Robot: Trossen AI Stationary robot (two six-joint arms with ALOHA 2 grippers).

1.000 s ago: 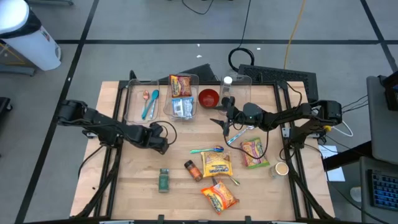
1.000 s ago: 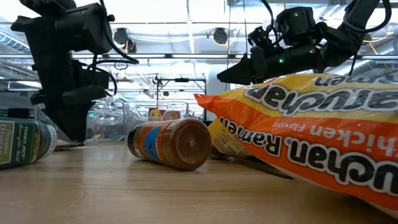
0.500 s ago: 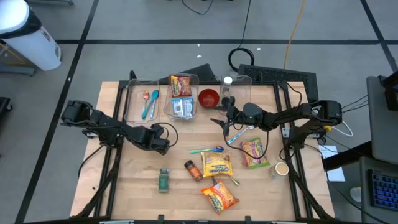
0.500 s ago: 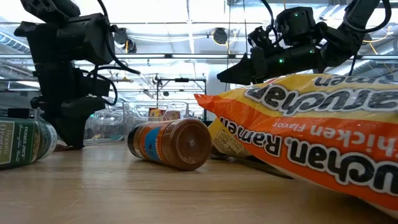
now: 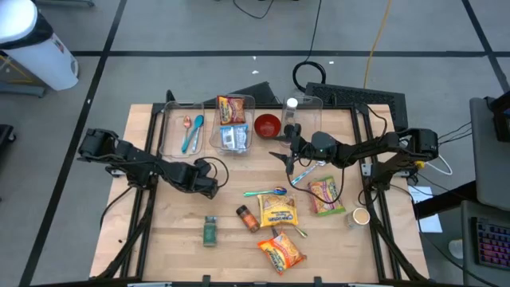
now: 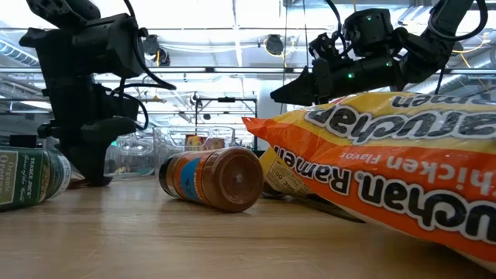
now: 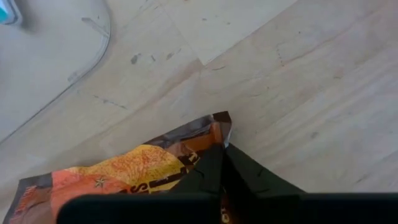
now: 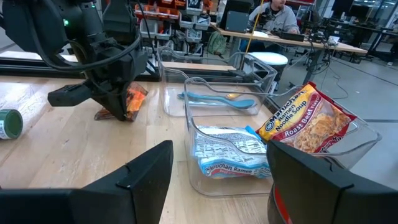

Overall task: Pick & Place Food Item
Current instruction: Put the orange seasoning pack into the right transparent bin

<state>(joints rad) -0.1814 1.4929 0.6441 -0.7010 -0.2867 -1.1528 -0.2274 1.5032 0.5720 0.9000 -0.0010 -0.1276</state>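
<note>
Near the table's left-centre, the left gripper has just pinched shut on the corner of an orange snack packet, where a second ago its fingers stood apart; the packet lies flat on the wooden table, so I judge the grasp made and the lift not yet begun; in the right wrist view the packet shows beneath that gripper, close to the clear bin of ramen packs; the bin's near wall stands between packet and goal, so the lift probably needs height first; bare wood lies around the gripper, with the green spice jar and brown spice jar well apart toward the front edge; the right gripper hangs waiting by the red bowl, fingers apart and empty.
</note>
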